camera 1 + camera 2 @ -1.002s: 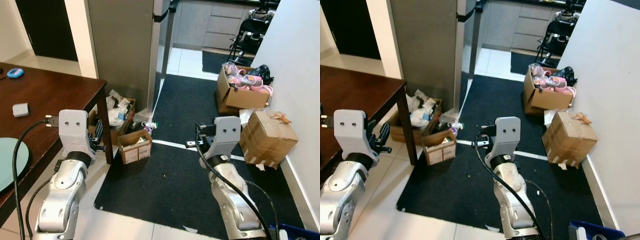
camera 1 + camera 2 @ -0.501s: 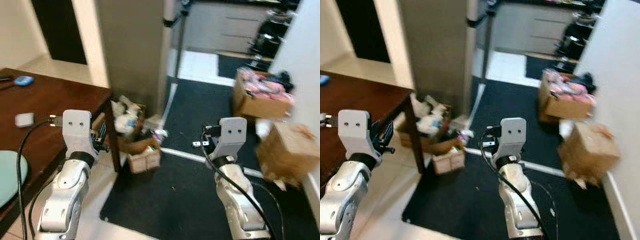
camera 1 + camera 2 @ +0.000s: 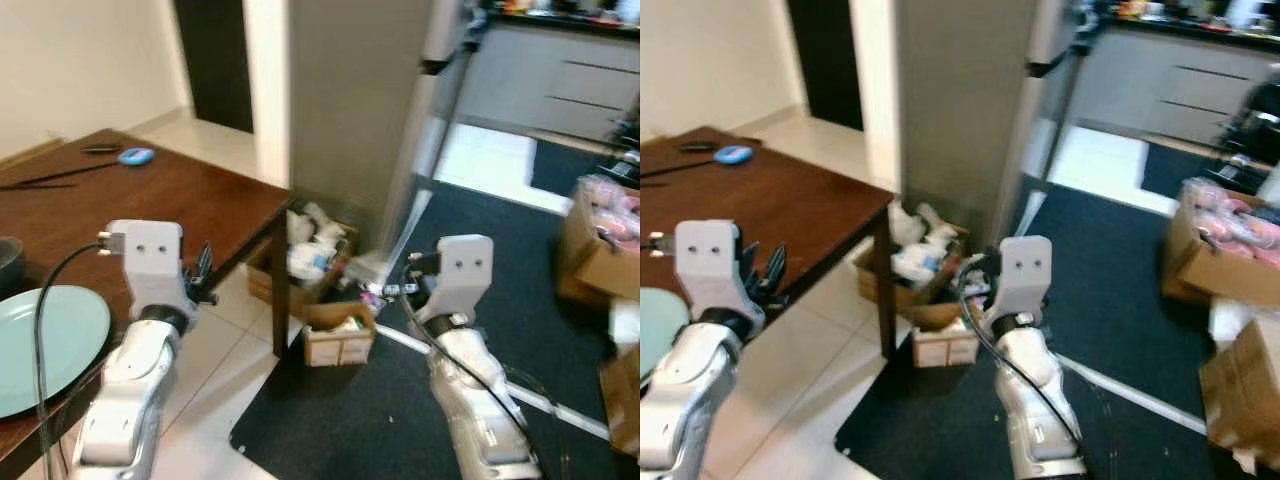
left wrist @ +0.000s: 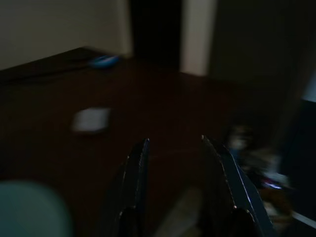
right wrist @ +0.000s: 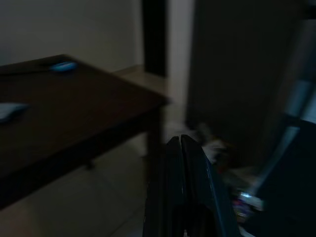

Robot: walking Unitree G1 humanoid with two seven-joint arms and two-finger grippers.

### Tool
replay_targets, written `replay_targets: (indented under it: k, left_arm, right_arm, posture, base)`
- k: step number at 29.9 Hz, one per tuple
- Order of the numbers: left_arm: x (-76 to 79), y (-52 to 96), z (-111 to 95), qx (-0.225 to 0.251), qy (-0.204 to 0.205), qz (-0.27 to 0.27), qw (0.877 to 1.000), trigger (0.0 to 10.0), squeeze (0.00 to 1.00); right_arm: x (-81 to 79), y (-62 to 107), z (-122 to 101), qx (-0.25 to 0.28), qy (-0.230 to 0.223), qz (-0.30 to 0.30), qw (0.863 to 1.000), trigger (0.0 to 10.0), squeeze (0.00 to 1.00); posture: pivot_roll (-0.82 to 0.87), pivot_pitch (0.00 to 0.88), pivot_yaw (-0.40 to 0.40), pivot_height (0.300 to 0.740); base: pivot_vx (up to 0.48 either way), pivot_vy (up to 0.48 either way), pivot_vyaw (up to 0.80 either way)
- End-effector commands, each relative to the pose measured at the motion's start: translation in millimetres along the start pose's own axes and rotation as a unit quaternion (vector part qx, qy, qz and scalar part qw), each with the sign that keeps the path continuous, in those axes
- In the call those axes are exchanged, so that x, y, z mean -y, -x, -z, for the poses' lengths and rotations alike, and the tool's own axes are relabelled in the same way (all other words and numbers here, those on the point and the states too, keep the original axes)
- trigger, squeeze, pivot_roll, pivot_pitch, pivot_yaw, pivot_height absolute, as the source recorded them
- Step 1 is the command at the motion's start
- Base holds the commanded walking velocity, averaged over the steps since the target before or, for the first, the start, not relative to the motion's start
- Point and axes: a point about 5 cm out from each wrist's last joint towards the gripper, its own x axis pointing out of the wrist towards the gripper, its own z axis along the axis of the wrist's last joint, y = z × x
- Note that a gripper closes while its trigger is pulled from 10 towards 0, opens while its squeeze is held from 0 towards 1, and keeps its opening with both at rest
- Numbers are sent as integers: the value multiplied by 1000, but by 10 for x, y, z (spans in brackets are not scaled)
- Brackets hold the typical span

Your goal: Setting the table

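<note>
Now, cardboard boxes (image 3: 315,262) stuffed with clutter sit beside the table (image 3: 150,205); left gripper (image 4: 173,148) spread empty, right gripper (image 5: 180,145) pressed closed.

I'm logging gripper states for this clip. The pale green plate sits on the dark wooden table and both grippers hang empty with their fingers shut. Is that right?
Not quite. The left gripper is open: the left wrist view shows a clear gap between its fingers. The right gripper is shut and empty, and the pale green plate does sit on the dark wooden table.
</note>
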Motion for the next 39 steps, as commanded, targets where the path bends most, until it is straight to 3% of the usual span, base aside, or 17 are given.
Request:
replay_targets:
  k: [1, 39]
  left_arm:
    - [11, 25, 60, -15, 2, 0, 1000, 10000, 0]
    - [25, 23, 70, -27, 0, 2, 1000, 10000, 0]
  right_arm:
    - [56, 26, 45, -9, 3, 10, 1000, 10000, 0]
    - [52, 25, 45, -9, 0, 12, 1000, 10000, 0]
  posture:
    - [41, 115, 5, 740]
    - [43, 118, 8, 740]
  base:
    - [0, 0, 775]
    - [0, 0, 769]
